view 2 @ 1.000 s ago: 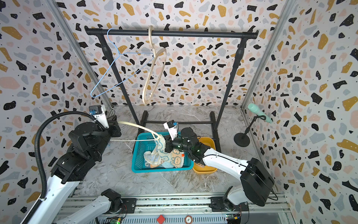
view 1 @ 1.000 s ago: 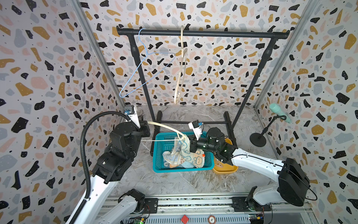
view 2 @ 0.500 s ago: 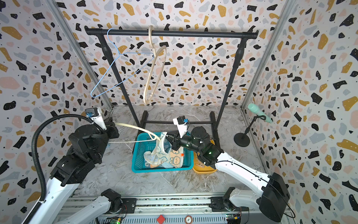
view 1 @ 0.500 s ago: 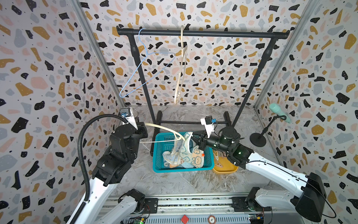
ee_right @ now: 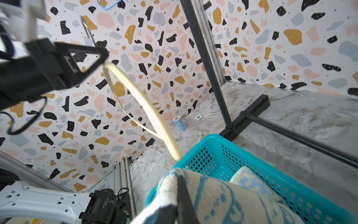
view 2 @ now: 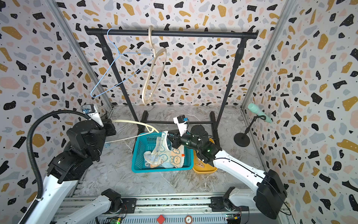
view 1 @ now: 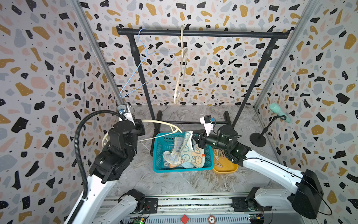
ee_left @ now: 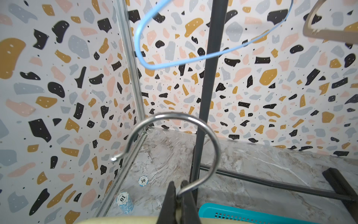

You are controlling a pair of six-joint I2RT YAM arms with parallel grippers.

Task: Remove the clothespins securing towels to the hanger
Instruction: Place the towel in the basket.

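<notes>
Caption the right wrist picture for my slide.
Right claw pinches the rabbit towel over the teal basket while the left claw holds the cream hanger.

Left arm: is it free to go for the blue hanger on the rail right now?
Probably not. The left tool is shut on the metal hook of the cream hanger, so it has no free grip. The way up to the blue hanger looks open, though.

Terrazzo-patterned walls (view 1: 48, 77); grey marble floor (view 1: 174, 184); black garment rack (view 1: 203, 33) at back.
</notes>
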